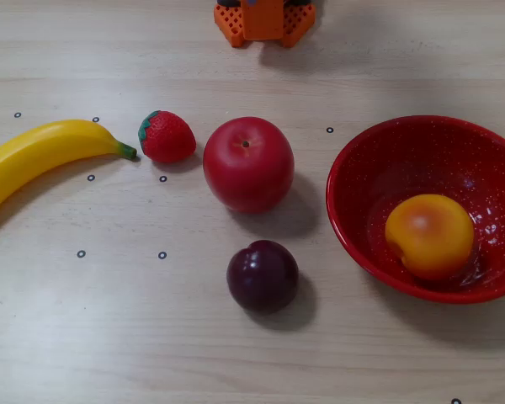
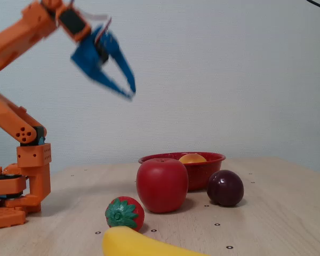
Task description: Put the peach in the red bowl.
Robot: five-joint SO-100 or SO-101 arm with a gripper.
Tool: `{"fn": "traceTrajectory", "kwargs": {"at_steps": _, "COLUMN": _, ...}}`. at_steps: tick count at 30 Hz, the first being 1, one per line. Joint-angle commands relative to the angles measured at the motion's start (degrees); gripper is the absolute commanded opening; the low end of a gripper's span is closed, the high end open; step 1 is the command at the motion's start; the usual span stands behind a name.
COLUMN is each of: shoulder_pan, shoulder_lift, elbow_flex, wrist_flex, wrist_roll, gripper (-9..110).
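Pale woodgrain table (image 1: pixel 109 337), smooth round peach (image 1: pixel 429 236) inside glossy speckled red bowl (image 1: pixel 353 181), blue claw (image 2: pixel 132 88) raised, fingers apart.

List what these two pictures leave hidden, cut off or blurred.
- End effector: motion-blurred in the fixed view, so open or shut is unclear; absent from the overhead view, where only the arm's base shows.
- Peach: in the fixed view the red bowl wall hides all but its top.
- Banana: its far end is cut by the left edge overhead, and by the bottom edge in the fixed view.
- Red bowl: right rim clipped overhead.
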Motion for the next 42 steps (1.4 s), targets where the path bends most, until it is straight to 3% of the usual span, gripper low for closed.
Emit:
{"fn": "traceTrajectory", "kwargs": {"at_steps": 1, "shoulder_pan": -1.3, "shoulder_lift": 10.6, "elbow_flex": 16.0, "wrist_flex": -10.6, "wrist_roll": -0.1, "gripper": 0}}
{"fn": "traceTrajectory", "kwargs": {"at_steps": 7, "shoulder_pan": 0.9, "shoulder_lift": 31.9, "elbow_flex": 42.1, "wrist_flex": -15.1, "wrist_roll": -1.0, "gripper": 0}}
{"fn": "traceTrajectory", "kwargs": {"at_steps": 17, "shoulder_pan": 0.5, "shoulder_lift": 48.7, "elbow_flex": 66.2, "wrist_flex": -17.3, "wrist_roll": -3.1, "gripper": 0}}
{"fn": "traceTrajectory", "kwargs": {"at_steps": 42, "shoulder_pan": 1.8, "shoulder_lift": 48.6, "elbow_flex": 66.8, "wrist_flex": -18.3, "wrist_roll": -2.5, "gripper": 0}}
